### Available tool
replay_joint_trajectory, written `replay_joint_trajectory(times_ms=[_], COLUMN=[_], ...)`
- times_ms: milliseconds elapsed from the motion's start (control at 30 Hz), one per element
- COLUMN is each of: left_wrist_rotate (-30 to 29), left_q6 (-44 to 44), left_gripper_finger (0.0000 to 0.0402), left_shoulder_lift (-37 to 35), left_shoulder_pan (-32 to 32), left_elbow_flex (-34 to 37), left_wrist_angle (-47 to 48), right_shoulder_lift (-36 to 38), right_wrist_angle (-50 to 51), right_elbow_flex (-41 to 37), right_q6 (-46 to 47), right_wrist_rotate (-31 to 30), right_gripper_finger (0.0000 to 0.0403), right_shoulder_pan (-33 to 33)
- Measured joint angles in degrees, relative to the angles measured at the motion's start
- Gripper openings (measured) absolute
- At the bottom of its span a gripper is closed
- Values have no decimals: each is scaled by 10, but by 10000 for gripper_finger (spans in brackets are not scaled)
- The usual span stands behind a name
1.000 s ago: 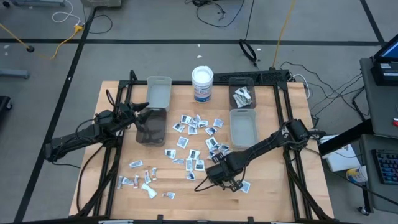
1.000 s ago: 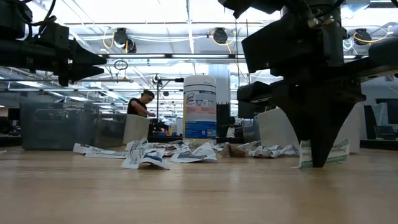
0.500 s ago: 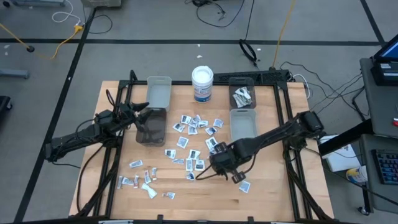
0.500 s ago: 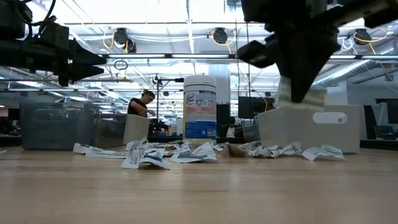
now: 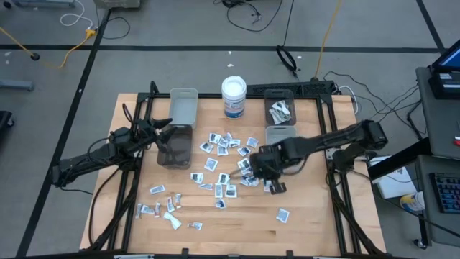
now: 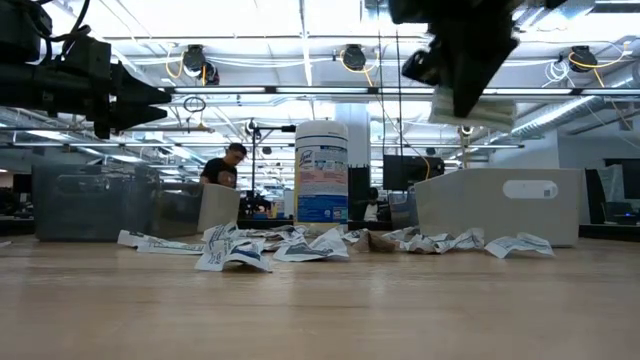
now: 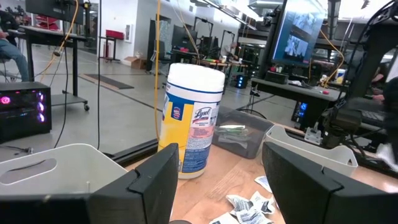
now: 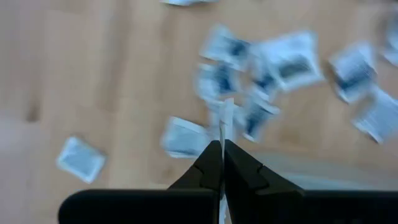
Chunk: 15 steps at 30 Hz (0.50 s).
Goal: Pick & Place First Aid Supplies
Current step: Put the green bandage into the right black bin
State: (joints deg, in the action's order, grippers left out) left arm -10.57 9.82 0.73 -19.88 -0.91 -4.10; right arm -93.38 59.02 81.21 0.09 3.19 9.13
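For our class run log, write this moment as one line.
right hand: shut on small flat white packet, lifted above wooden table | left hand: open, over dark plastic bin

The table [image 5: 302, 223] is pale wood with a smooth, matt grain. The packets [image 5: 223, 162] strewn across its middle look like crinkled paper or foil, white with dark print. The tub [image 7: 192, 118] by the far edge is glossy white plastic, and the bin [image 5: 281, 147] near the right edge is matt grey plastic.

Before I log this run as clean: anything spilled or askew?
Nothing spilled. Packets lie loose across the table, a few crumpled. One sits alone near the front edge. The right gripper holds one packet aloft.
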Motion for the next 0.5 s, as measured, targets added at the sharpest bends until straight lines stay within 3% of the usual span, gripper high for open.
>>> replay_joint_trajectory(times_ms=[500], left_wrist_rotate=[0], left_q6=[0], left_gripper_finger=[237], left_shoulder_lift=[0], left_shoulder_pan=[0], left_elbow_flex=[0], left_wrist_angle=[0], right_shoulder_lift=[4], right_wrist_angle=[37], right_elbow_flex=[0], right_q6=[-10], right_wrist_rotate=[-7], right_gripper_finger=[0], right_shoulder_pan=[-198])
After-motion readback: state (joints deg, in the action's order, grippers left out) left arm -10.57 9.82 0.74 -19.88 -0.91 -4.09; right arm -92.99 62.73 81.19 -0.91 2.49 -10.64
